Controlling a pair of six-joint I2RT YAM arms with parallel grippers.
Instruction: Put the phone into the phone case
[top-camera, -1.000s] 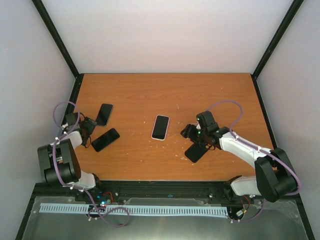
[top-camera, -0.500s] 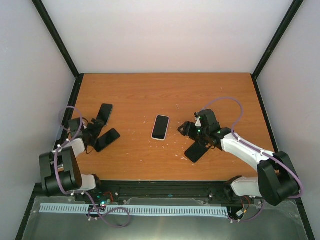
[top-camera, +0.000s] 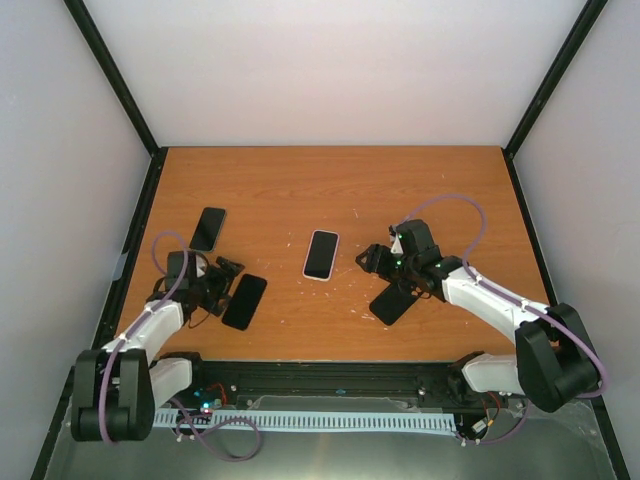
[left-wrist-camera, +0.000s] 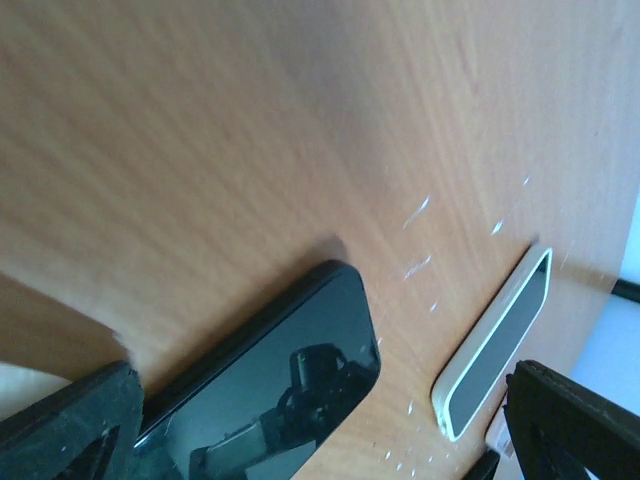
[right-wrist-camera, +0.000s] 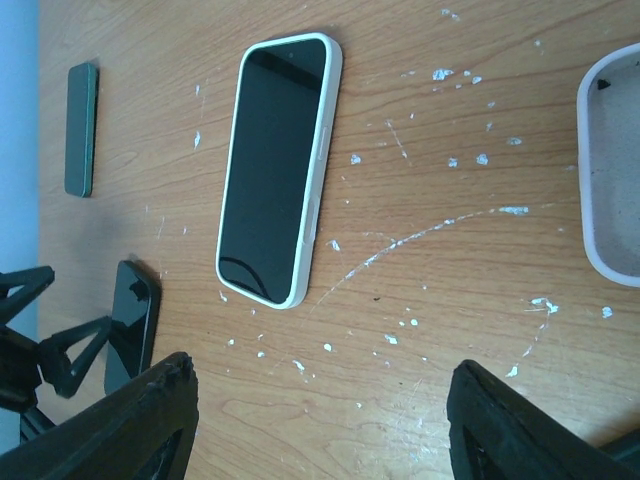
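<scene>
A black phone (top-camera: 244, 301) lies screen up at the near left; in the left wrist view (left-wrist-camera: 270, 390) it sits between my fingers, its edge against the left finger (left-wrist-camera: 70, 420). My left gripper (top-camera: 222, 276) (left-wrist-camera: 330, 430) is open. A phone in a white case (top-camera: 321, 254) (right-wrist-camera: 278, 165) lies mid-table. My right gripper (top-camera: 372, 262) (right-wrist-camera: 320, 420) is open and empty, hovering just right of it. An empty pale grey case (right-wrist-camera: 612, 170) shows at the right edge of the right wrist view; the top view hides it under the arm.
A second dark phone (top-camera: 208, 229) (right-wrist-camera: 80, 130) lies at the far left. A black flat item (top-camera: 393, 303) lies under my right forearm. The table (top-camera: 330, 190) has white scratch marks and is walled by black posts and white panels.
My left arm has swung right and toward the near edge. The black phone has moved with it, away from the far-left phone, and turned more upright. My right gripper shifted slightly.
</scene>
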